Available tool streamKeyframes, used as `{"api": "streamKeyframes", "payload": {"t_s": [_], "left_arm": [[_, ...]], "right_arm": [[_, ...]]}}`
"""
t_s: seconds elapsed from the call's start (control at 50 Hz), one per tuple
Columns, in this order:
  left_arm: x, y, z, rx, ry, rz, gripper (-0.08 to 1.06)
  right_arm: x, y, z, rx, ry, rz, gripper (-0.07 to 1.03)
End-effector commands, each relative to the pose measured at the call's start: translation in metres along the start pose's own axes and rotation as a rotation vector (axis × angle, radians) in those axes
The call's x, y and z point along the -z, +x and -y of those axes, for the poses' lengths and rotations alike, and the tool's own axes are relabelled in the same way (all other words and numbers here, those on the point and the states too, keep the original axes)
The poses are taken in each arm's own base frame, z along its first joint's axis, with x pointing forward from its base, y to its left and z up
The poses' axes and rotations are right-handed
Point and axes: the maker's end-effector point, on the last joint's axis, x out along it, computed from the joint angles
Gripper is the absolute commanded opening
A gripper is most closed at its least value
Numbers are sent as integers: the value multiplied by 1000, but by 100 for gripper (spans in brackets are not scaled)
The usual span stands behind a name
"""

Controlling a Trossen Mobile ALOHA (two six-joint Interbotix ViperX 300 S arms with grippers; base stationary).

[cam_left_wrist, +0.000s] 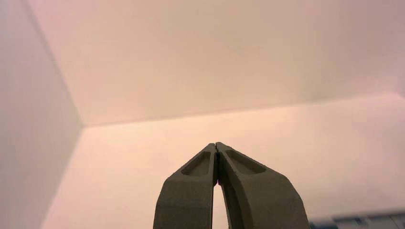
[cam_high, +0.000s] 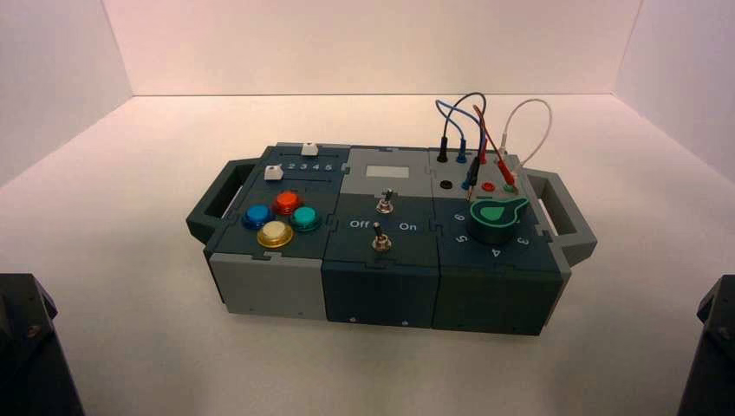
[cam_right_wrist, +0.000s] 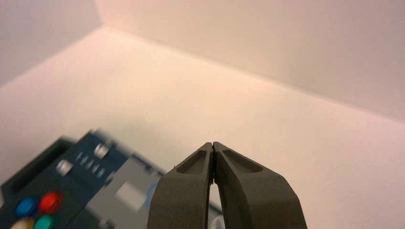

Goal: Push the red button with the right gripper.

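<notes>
Red button (cam_right_wrist: 50,202) sits lower left in my right wrist view, well apart from my right gripper (cam_right_wrist: 212,144), whose fingers are pressed together on nothing; left gripper (cam_left_wrist: 216,145) likewise closed, moving.

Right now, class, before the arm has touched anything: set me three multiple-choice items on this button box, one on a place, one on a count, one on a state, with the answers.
1. Where in the cluster of dome buttons is the red button?
A. farthest from the robot
B. nearest the robot
C. beside the knob

2. How many dome buttons does the cluster hold?
A. two
B. four
C. six

3. How does the right hand stand?
A. shut on a wire
B. wide open
C. shut on nothing, off the box

Answers: 1 A, it sits behind the blue button, teal button and yellow button. 2 B, those four show. 3 C, its fingertips meet in the air.
</notes>
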Motion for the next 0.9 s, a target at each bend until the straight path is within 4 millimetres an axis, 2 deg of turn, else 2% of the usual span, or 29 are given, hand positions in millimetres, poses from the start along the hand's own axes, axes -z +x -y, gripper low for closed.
{"api": "streamKeyframes", "payload": {"t_s": [0.02,0.12,0.28,0.4,0.54,0.76,0.9], "left_arm": [[-4,4,18,63,26,-47,-3],[8,9,34,116,51,-126,-3],[26,17,48,159,80,-246,-3],[36,23,49,161,88,-317,-3],[38,25,50,162,97,-342,-3],[41,23,49,162,109,-373,-3],[42,22,48,160,113,-396,-3]], "right_arm": [[-14,3,-14,-42,-5,1,-2],[-11,7,-27,-78,-22,-30,-2],[-1,11,-55,-155,-78,-100,-2],[6,12,-77,-211,-120,-156,-2],[14,16,-98,-261,-161,-215,-2],[29,29,-118,-295,-206,-319,-2],[36,39,-140,-331,-252,-388,-2]]}}
